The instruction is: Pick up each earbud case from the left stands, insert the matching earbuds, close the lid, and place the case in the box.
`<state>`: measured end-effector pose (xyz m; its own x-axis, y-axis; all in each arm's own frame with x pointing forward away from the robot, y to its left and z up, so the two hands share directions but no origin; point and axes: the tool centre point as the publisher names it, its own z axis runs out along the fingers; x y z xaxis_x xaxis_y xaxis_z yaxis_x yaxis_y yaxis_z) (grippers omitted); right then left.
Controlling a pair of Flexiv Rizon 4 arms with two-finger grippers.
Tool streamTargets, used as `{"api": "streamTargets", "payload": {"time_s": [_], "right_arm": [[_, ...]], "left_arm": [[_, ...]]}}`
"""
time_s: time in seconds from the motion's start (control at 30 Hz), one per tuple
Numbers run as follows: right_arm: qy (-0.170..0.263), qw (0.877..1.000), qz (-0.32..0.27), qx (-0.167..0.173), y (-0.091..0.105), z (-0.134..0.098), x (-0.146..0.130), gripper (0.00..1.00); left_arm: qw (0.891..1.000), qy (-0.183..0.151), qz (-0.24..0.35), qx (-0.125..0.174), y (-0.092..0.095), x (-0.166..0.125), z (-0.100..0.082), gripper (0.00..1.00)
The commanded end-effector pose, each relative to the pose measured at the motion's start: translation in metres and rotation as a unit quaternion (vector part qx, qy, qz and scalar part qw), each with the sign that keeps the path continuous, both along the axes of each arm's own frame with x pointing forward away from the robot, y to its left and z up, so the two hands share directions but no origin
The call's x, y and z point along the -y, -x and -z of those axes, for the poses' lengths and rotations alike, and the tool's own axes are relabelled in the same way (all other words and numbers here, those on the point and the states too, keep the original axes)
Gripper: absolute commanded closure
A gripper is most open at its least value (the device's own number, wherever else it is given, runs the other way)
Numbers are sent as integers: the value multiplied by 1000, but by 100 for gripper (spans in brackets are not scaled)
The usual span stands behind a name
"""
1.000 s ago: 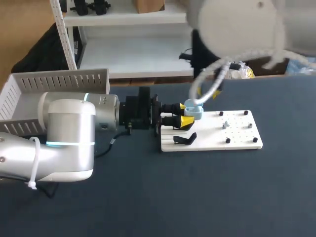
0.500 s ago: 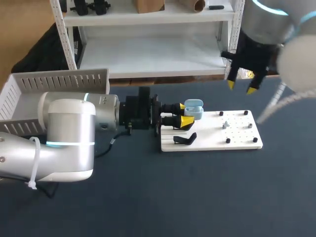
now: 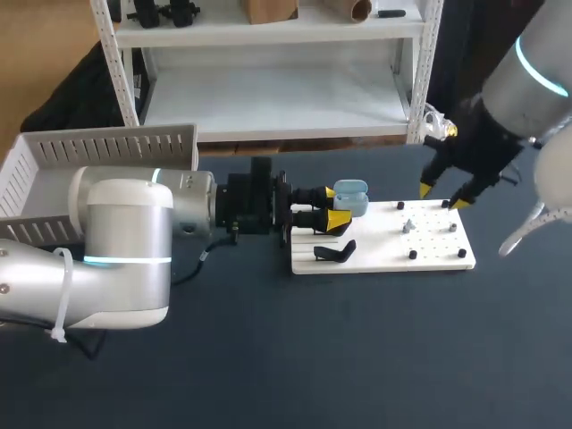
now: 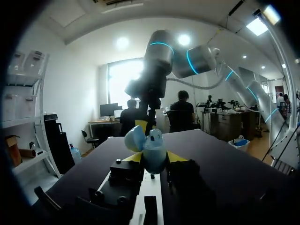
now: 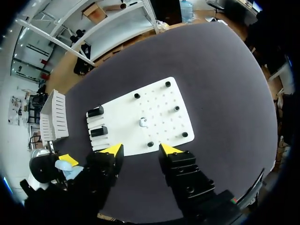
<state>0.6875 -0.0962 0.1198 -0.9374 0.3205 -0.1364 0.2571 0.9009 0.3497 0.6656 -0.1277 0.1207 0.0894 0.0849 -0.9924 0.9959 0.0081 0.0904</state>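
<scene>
Earbud case, lid up, is pinched in the left gripper above the white board's left end, presented so the right gripper, spread wide near the board's far corner, can likely fetch the earbud.

Dark table, white shelving behind it, wooden floor, bright ceiling lights

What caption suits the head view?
Left gripper holds an open blue earbud case at the white board; right gripper hangs open.
</scene>
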Motion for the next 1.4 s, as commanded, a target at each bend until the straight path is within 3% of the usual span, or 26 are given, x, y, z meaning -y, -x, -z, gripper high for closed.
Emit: {"api": "streamTargets", "payload": {"time_s": [0.03,0.33,0.63,1.4], "right_arm": [[2,1000,-4,-11,-9,19,-7,53],[11,1000,-11,-18,-7,44,-16,54],[0,1000,4,-28,-12,65,-17,45],[-4,1000,3,-20,-33,82,-23,64]], "left_arm": [[1000,2,-2,1,0,0,1,100],[1000,2,-2,1,0,0,1,100],[1000,2,-2,1,0,0,1,100],[1000,2,-2,1,0,0,1,100]]}}
